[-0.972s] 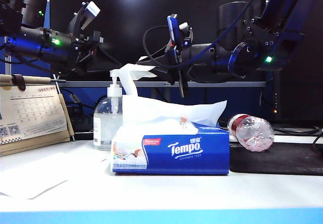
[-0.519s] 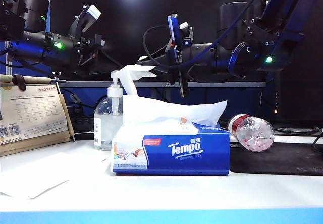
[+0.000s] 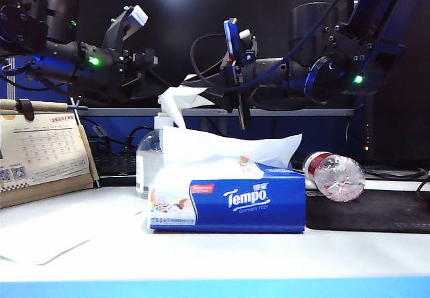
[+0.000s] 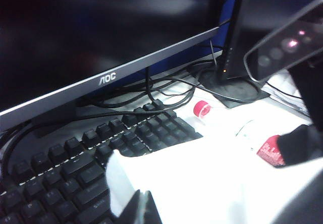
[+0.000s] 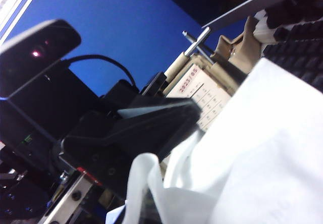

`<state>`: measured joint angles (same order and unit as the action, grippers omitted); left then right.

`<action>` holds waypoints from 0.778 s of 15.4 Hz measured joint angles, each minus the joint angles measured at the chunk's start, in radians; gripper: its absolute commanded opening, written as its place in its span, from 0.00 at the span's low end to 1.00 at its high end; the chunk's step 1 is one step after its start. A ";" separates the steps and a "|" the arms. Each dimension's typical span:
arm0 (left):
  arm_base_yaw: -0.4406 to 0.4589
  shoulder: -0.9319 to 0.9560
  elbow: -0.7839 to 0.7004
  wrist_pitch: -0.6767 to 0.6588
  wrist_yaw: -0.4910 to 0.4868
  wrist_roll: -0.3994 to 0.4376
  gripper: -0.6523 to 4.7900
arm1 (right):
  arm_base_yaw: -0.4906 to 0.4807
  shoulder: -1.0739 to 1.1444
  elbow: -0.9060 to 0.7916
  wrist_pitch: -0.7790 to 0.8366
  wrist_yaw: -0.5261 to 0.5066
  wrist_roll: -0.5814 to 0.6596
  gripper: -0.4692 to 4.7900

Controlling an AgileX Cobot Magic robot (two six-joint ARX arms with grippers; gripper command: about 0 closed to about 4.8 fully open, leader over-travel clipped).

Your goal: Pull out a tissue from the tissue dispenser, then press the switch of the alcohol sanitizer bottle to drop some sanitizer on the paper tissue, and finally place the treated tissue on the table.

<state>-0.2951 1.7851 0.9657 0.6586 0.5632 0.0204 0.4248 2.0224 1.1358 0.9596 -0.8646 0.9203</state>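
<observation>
While the right gripper [image 3: 195,88] pinches the tissue [image 3: 176,100], the left gripper [image 3: 156,66] hovers beside.

"Tempo" on the tissue dispenser [image 3: 228,201]; "AOC" on the monitor [image 4: 108,76]; calendar [image 3: 41,152] perhaps "2023/05".

The white table [image 3: 222,254] with its light blue front edge fills the lower part of the exterior view. At centre sits the blue tissue dispenser [image 3: 228,201]. Just behind its left end stands the clear alcohol sanitizer bottle [image 3: 146,167]. A desk calendar [image 3: 41,154] rests at the left edge — tilted back. At lower left lies a flat white sheet [image 3: 50,234]. On the right is a black mat [image 3: 376,214], with a red-capped water bottle [image 3: 334,176] lying on its side.
</observation>
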 measured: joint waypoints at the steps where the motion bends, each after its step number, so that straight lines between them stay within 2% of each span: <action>1: 0.002 0.000 0.000 0.000 -0.006 -0.008 0.11 | 0.000 0.000 0.000 0.000 -0.022 0.005 0.09; 9: 0.003 0.002 0.002 -0.014 -0.013 -0.014 0.11 | 0.000 0.000 0.000 0.023 -0.027 0.030 0.09; 12: 0.004 0.045 0.009 0.027 -0.002 -0.017 0.11 | 0.000 0.000 0.000 0.023 -0.027 0.032 0.09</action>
<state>-0.2909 1.8305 0.9745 0.6861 0.5613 0.0032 0.4248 2.0220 1.1355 0.9821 -0.8921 0.9527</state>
